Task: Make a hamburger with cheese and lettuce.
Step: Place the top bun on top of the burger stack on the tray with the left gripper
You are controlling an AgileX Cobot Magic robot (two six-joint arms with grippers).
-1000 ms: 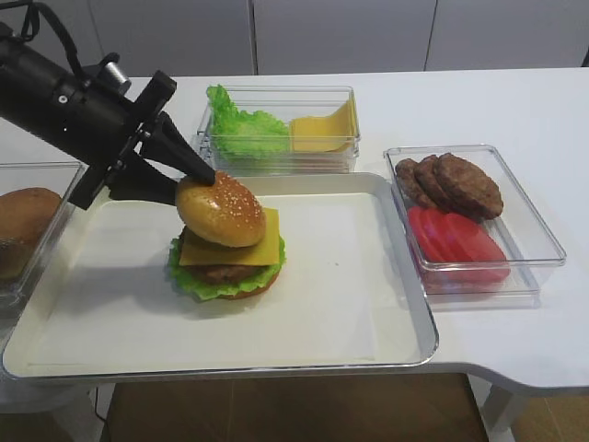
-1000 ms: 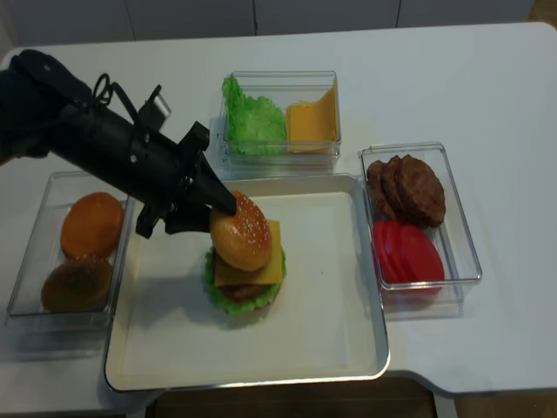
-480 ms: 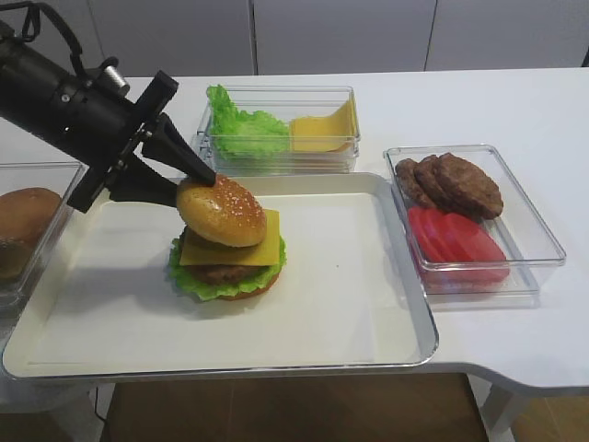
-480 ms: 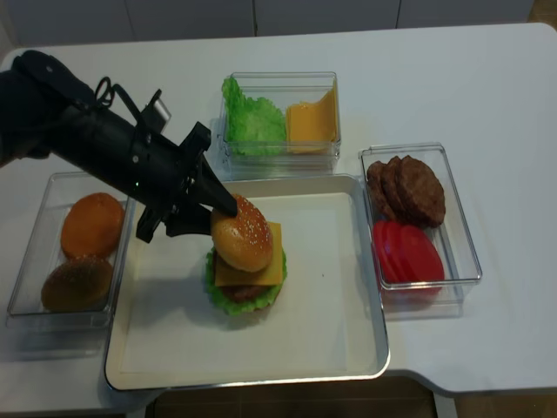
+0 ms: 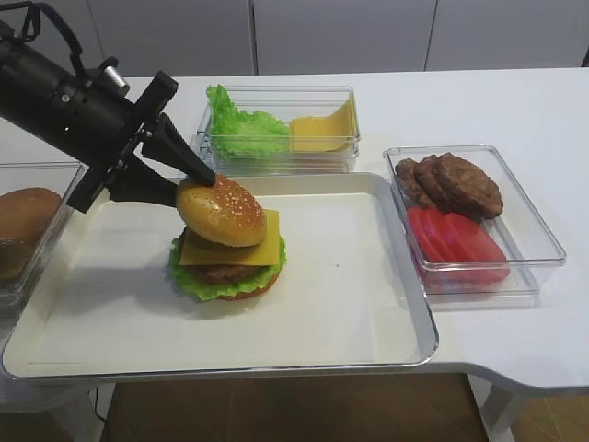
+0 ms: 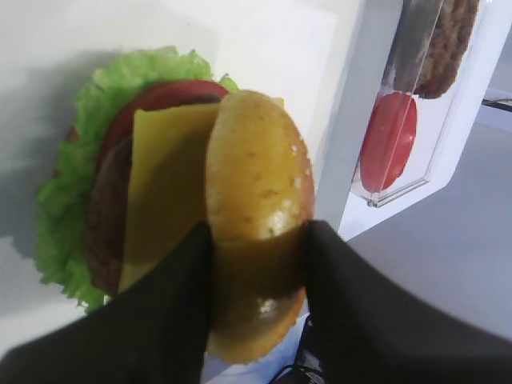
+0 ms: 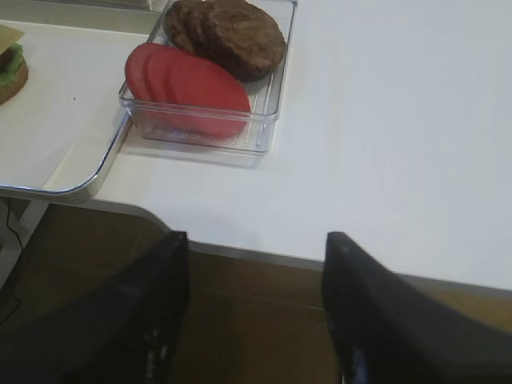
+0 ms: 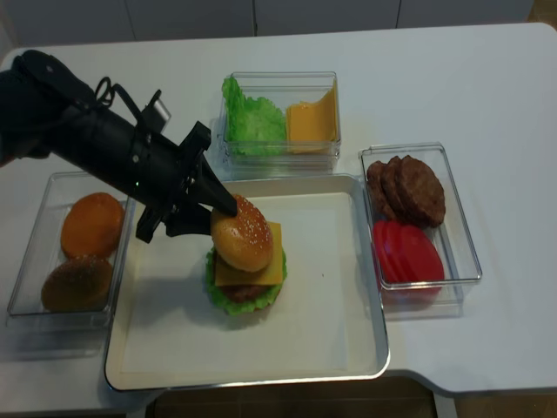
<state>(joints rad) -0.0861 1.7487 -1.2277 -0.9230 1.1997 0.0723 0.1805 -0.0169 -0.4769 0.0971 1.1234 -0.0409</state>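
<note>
One hamburger (image 5: 225,247) is sitting on the tray (image 5: 368,313), directly under the left gripper (image 5: 191,184), whose two fingers are clamping the sesame top bun (image 6: 258,180), tilted over one yellow cheese (image 5: 247,248) square, a brown patty and one frilly green lettuce (image 5: 207,282) leaf. The right gripper (image 7: 254,304) is hanging wide apart, gripping nothing, with three patties (image 7: 228,32) and three tomato slices (image 7: 192,84) ahead of it.

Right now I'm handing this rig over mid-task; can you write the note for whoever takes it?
Left end effector: shut on the top bun, which sits tilted on the hamburger on the tray.
Right end effector: open, off the table edge near the tomato bin.
Done: lettuce, patty, cheese stacked.
Left: level the bun, release, withdraw.
</note>
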